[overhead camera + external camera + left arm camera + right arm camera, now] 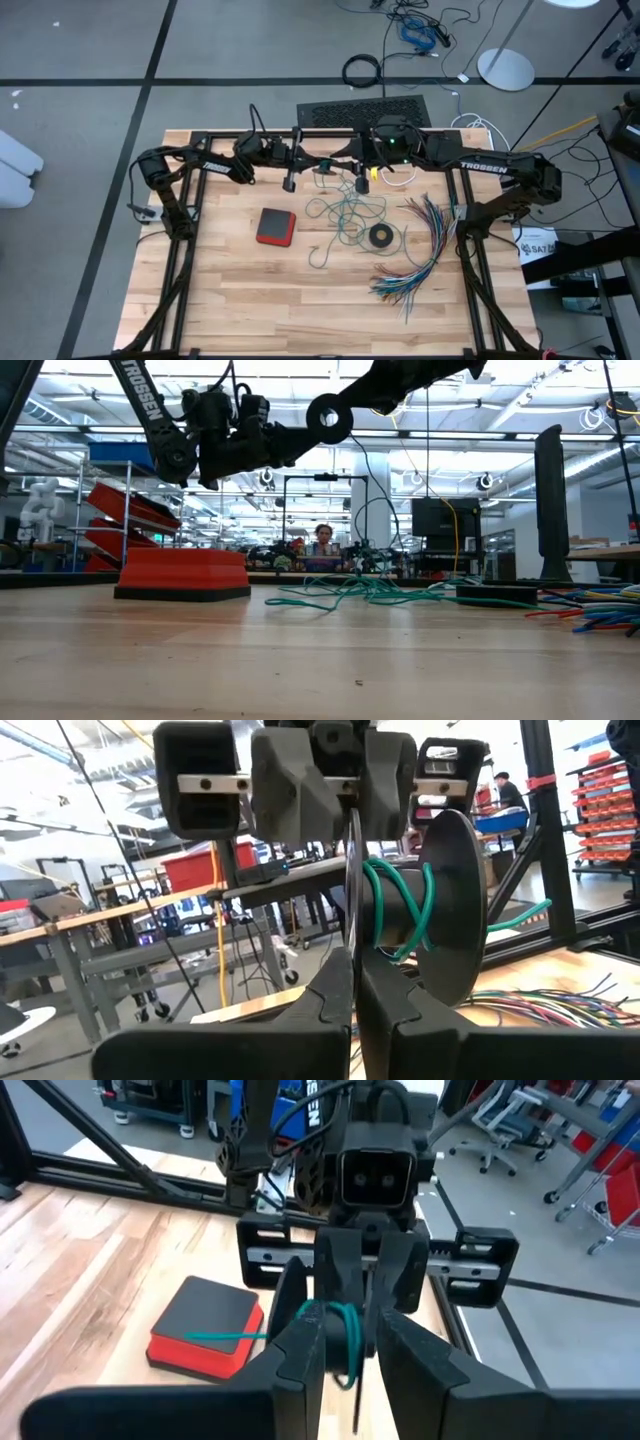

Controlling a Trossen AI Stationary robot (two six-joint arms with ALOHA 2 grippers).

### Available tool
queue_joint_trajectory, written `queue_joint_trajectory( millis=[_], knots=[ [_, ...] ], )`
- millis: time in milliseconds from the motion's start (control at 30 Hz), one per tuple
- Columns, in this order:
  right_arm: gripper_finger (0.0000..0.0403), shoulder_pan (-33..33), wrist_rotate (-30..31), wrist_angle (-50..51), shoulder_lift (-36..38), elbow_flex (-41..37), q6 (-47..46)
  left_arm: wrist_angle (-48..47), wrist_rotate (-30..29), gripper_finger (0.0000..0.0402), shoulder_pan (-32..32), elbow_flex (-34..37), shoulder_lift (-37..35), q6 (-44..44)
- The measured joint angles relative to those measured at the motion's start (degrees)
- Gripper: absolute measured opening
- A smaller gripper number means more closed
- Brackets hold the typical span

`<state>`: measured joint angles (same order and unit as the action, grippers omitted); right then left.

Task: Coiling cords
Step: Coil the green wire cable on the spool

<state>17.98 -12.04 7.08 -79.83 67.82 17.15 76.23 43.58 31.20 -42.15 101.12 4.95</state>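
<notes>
The left pincer (352,990) is clenched on the thin edge of a dark round spool (420,905), held in the air above the far middle of the light wooden worktop (250,290). The right pincer (342,1342) faces it, its fingers part open by the spool's rim on the opposite side.

The thin teal-green cord (395,905) is wrapped a few turns round that hub; the rest lies in a loose tangle on the worktop (345,215), beside a small black ring (381,237).

Risks:
- The slack tail may snag the fanned multicoloured wires (425,250) – dragging them along.
- Loose turns may slip off the hub if tension drops.

Containers: none evident – the red block with black top (275,226) appears closed; its contents cannot be told.
</notes>
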Motion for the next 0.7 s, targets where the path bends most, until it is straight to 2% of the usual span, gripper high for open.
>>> queue_joint_trajectory(
  millis=[200, 567, 700],
  knots=[
    [0.0073, 0.0, -0.02, 0.41, -0.02, 0.0, 0.01, 0.11, 0.01, 0.0002, -0.28, 0.0, 0.0, 0.04],
    [0.001, 0.02, -1.43, 0.56, -0.04, 0.0, 0.05, 0.0, 0.24, 0.0002, -1.73, -1.05, 0.0, 0.33],
    [0.0003, 0.07, -1.83, 0.78, 0.0, 0.0, 0.11, -0.3, 0.19, 0.0002, -1.95, -1.14, 0.0, 0.31]
  ],
)
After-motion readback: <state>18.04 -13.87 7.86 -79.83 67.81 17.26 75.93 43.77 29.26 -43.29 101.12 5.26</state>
